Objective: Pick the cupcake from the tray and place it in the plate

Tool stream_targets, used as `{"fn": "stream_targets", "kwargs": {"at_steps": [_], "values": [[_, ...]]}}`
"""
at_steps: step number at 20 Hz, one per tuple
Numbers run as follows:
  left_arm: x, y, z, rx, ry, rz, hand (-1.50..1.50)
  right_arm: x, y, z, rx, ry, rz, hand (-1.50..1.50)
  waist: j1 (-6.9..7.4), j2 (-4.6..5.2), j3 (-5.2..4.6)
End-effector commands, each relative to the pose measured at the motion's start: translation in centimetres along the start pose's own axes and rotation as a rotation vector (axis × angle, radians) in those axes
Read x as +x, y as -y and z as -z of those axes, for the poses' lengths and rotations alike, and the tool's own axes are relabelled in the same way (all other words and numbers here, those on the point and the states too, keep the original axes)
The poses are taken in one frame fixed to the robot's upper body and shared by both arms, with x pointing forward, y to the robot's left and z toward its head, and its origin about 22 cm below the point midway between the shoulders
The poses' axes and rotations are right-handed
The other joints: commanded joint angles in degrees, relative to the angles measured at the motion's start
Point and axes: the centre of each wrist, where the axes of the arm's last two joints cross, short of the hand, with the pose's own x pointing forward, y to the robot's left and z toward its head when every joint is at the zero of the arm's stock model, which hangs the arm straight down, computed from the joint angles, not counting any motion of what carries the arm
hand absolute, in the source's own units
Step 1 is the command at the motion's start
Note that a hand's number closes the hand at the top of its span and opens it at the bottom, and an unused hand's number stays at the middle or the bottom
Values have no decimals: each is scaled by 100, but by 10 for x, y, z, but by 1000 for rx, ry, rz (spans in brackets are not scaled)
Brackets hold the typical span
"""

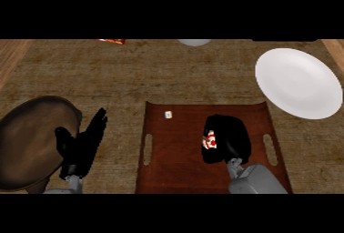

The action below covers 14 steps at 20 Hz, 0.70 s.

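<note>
Over the tray's [176,164] right half, the right hand [227,142] curls around the cupcake [211,140] — left hand [82,144] rests open, fingers straight.

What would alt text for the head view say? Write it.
The right hand curls around a cupcake on a brown tray. A white plate lies beyond to the right; the left hand rests open beside a brown dish.
</note>
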Motion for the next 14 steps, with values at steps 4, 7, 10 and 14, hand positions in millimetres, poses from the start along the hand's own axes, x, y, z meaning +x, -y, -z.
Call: {"fn": "stream_targets", "kwargs": {"at_steps": [4,7,10,14], "values": [[-1,8,2,-49,-16,24,0,14,51,62,-280,-511,204,150,263,211,-36],[5,5,5,-66,-8,31,0,29,86,78,-546,-543,210,150,444,213,-44],[4,12,4,-84,-14,31,0,35,115,95,-720,-617,175,150,547,200,-44],[10,23,9,-96,4,29,0,43,129,106,-880,-666,242,150,537,234,-31]]}}
